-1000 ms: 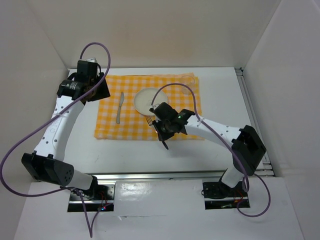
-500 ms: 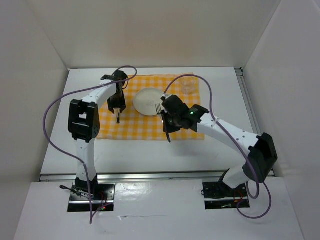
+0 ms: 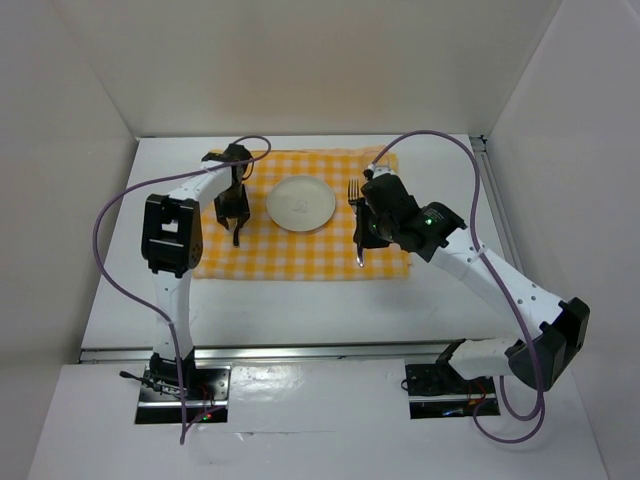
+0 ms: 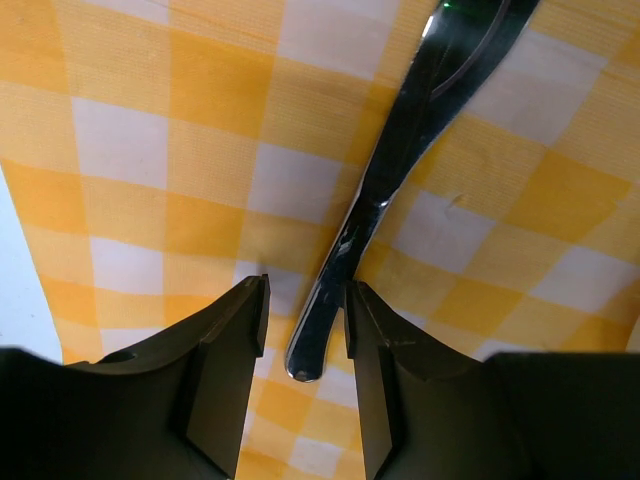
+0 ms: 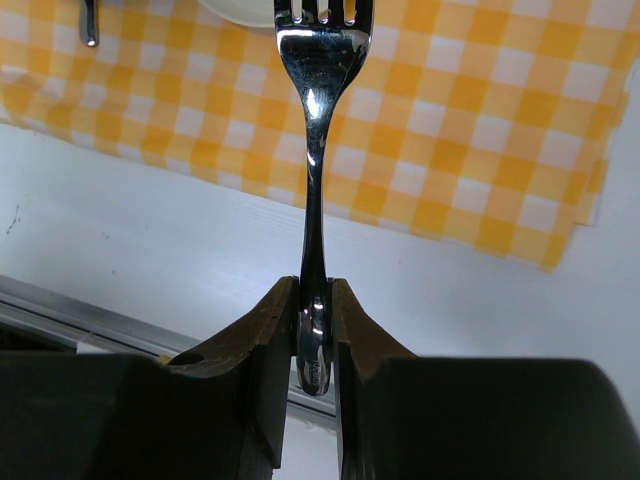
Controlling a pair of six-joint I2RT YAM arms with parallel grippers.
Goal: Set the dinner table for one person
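Note:
A silver knife point(image 4: 400, 150) lies on the yellow-and-white checked cloth point(image 3: 300, 250), left of the white plate point(image 3: 301, 203). My left gripper point(image 3: 236, 225) is low over the knife. In the left wrist view it point(image 4: 305, 300) is open, its jaws on either side of the handle end. My right gripper point(image 3: 361, 245) is shut on the handle end of a silver fork point(image 3: 354, 190) and holds it above the cloth, right of the plate, tines pointing away. In the right wrist view the gripper point(image 5: 314, 300) clamps the fork point(image 5: 318, 120). The cloth lies on the white dinner table point(image 3: 300, 300).
A metal rail point(image 3: 320, 350) runs along the table's near edge, and another point(image 3: 500, 220) along its right side. White walls enclose the table at the back and sides. Purple cables loop above both arms. The knife point(image 5: 90, 20) also shows in the right wrist view.
My right gripper has carried the fork rightward, from below the plate to its right side. My left arm swung in from the far left onto the knife, then stayed there.

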